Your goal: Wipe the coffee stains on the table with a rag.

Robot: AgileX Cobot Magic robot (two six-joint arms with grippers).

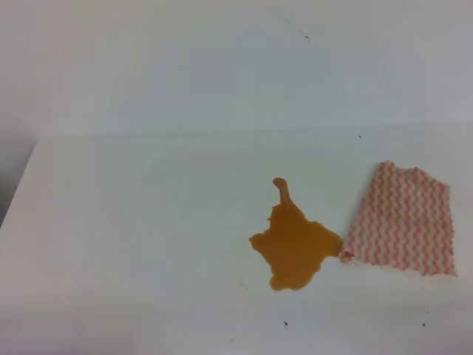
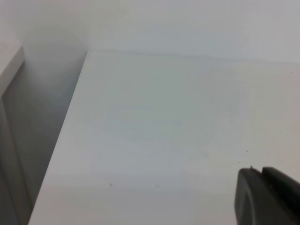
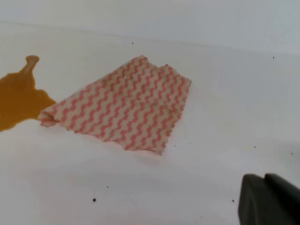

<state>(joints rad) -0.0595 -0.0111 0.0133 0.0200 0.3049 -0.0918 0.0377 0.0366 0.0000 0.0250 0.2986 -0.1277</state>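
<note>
The coffee stain (image 1: 294,246) is an orange-brown puddle with a thin neck on the white table (image 1: 148,222). The pink-red and white zigzag rag (image 1: 403,219) lies flat just right of it, its lower left corner curled and touching the puddle's edge. In the right wrist view the rag (image 3: 123,106) lies ahead and to the left, with the stain (image 3: 18,96) at the left edge. Both dark fingers (image 3: 267,199) of my right gripper show at the bottom right, well short of the rag. Both dark fingers (image 2: 265,197) of my left gripper show over bare table.
The table's left edge (image 2: 61,140) drops off beside a grey wall. A white back wall (image 1: 222,66) rises behind the table. Tiny dark specks (image 1: 285,323) dot the tabletop near the front.
</note>
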